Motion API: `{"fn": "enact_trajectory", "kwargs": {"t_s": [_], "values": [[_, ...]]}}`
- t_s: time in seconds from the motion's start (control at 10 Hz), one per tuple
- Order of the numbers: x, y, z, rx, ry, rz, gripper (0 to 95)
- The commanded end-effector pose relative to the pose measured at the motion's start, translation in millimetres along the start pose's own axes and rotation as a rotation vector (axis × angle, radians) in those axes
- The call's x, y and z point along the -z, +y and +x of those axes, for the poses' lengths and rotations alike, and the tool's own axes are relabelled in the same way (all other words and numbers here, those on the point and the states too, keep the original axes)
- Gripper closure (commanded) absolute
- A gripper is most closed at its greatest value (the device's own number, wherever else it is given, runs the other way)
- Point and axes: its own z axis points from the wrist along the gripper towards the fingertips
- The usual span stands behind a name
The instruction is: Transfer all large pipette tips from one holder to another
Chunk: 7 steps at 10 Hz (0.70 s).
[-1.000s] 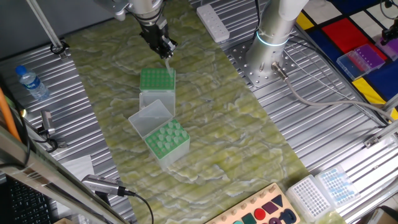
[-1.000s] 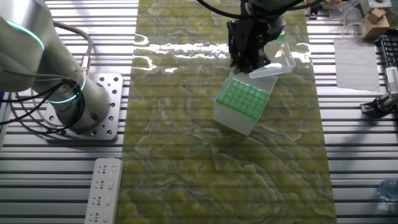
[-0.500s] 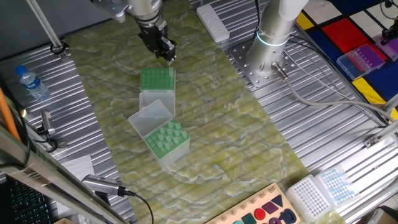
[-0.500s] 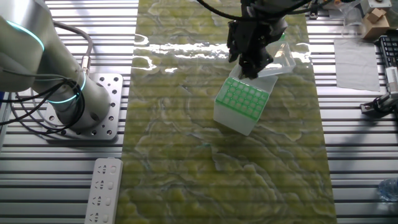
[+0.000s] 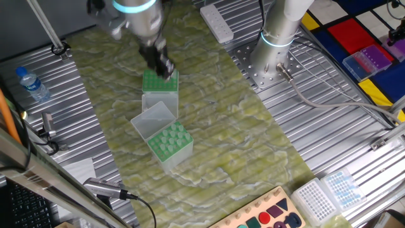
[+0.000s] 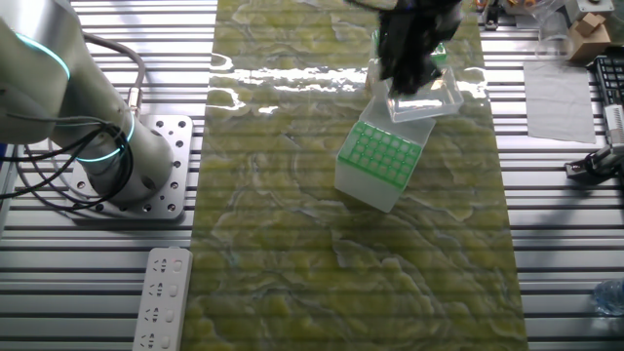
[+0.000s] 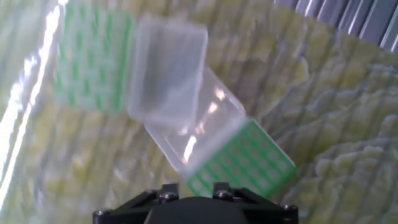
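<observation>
Two green-topped holders stand on the yellow-green mat. One holder sits on a clear base. The other holder shows pale tops of large pipette tips, and its clear lid stands open between the two. My gripper is motion-blurred above the holders. In the hand view both green holders and a clear lid lie below, blurred; only the hand's black base shows. The fingertips are hidden, and no tip is visible in them.
The robot base is bolted beside the mat. A white power strip and a water bottle lie on the ribbed table. Tip racks and a purple box sit further off.
The gripper has swung from beside the clear-based holder toward the holder with the open lid. The pale tip seen under it a second ago is no longer visible.
</observation>
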Motion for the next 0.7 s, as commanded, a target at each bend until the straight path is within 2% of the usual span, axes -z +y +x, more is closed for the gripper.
{"fn": "enact_trajectory", "kwargs": {"t_s": [0.1, 0.3, 0.5, 0.7], "values": [[0.7, 41.5, -49.0, -0.068, -0.005, -0.013, 95.0], [-3.4, 67.1, -72.4, -0.095, -0.005, -0.012, 95.0], [-13.4, 83.7, -91.1, -0.11, -0.009, -0.012, 95.0], [-25.4, 92.3, -103.4, -0.132, -0.012, -0.011, 95.0]]}}
